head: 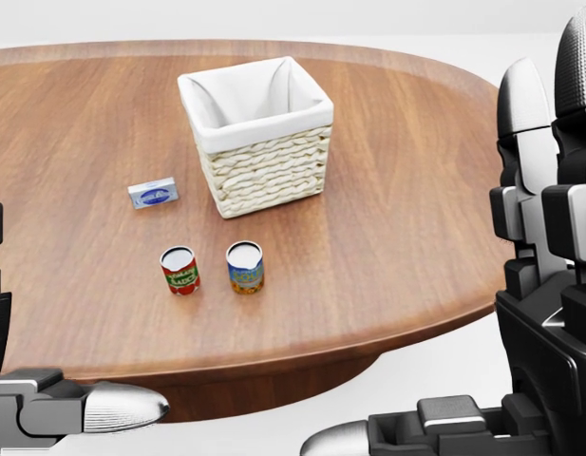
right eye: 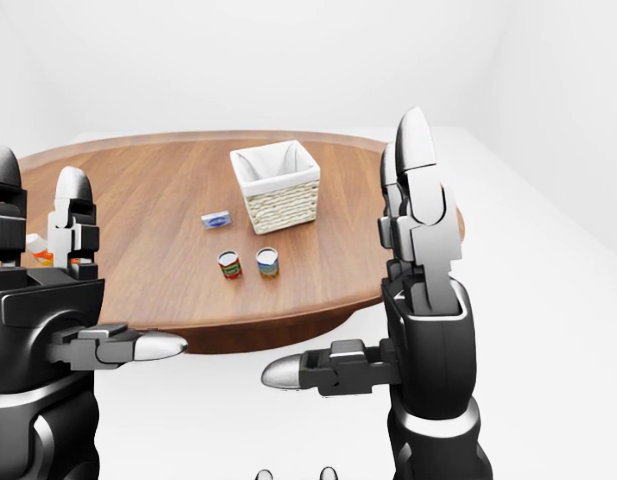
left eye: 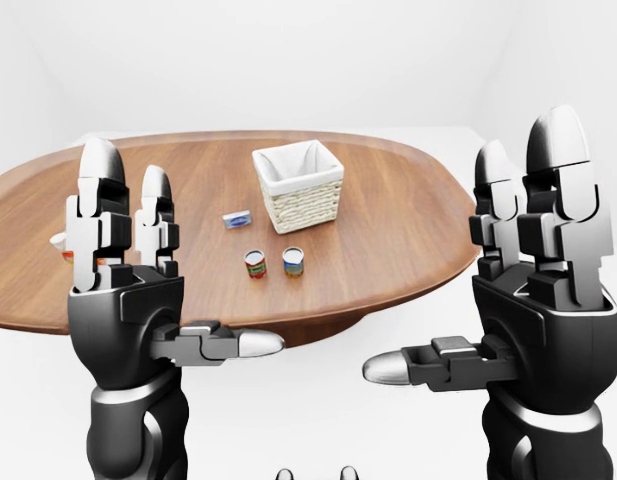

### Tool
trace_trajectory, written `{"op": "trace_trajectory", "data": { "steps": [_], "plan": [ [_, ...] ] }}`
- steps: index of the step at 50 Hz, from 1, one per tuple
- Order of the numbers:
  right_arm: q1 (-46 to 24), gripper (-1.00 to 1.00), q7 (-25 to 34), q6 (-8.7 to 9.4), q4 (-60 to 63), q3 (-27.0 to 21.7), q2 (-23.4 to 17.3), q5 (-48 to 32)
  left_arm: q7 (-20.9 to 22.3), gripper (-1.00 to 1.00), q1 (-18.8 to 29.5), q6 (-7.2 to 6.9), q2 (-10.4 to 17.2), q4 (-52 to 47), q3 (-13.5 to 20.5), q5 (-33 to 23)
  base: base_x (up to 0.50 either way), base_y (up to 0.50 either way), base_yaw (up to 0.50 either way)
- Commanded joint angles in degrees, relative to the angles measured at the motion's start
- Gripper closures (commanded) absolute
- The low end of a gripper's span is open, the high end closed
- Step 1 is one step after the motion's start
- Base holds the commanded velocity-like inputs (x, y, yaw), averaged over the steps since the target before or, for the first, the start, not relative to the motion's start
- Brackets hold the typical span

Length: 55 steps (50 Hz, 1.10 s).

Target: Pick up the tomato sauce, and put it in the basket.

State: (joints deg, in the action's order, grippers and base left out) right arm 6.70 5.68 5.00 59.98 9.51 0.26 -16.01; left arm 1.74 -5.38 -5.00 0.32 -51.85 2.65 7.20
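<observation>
The tomato sauce (head: 180,271) is a small red can with a green label, standing upright on the round wooden table (head: 406,218). The wicker basket (head: 269,176) with a white lining stands above and right of it in the head view, open and empty. My left hand (left eye: 173,250) and right hand (left eye: 468,250) are both raised with fingers upright and thumbs pointing inward. Both are open and empty, low in the views, apart from the can and short of the table's near edge.
A second can (head: 245,267) with a blue and yellow label stands just right of the tomato sauce. A small blue box (head: 153,194) lies left of the basket. A white and orange object (left eye: 60,245) shows partly behind my left hand at the table's left edge.
</observation>
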Motion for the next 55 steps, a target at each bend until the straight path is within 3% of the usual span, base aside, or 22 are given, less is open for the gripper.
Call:
{"op": "trace_trajectory", "data": {
  "steps": [1, 36, 55],
  "plan": [
    [0.1, -1.0, -0.2, 0.0, 0.0, 0.4, -0.4, -0.1, 0.0, -1.0, -0.1, 0.0, 0.0, 0.0, -0.2, -0.2, 0.44, 0.0, 0.0],
    [1.3, -1.0, -1.5, 0.0, -0.3, 1.1, -1.1, 0.3, 0.2, -1.0, -0.7, 0.0, -0.1, 0.9, -0.5, -0.3, 0.43, 0.0, 0.0],
    [1.8, -1.0, -1.7, 0.0, 0.0, 0.2, -0.7, 1.3, 0.2, -1.0, -0.5, 0.0, -0.1, 1.3, -0.5, -0.4, 0.22, 0.0, 0.0]
  ]
}}
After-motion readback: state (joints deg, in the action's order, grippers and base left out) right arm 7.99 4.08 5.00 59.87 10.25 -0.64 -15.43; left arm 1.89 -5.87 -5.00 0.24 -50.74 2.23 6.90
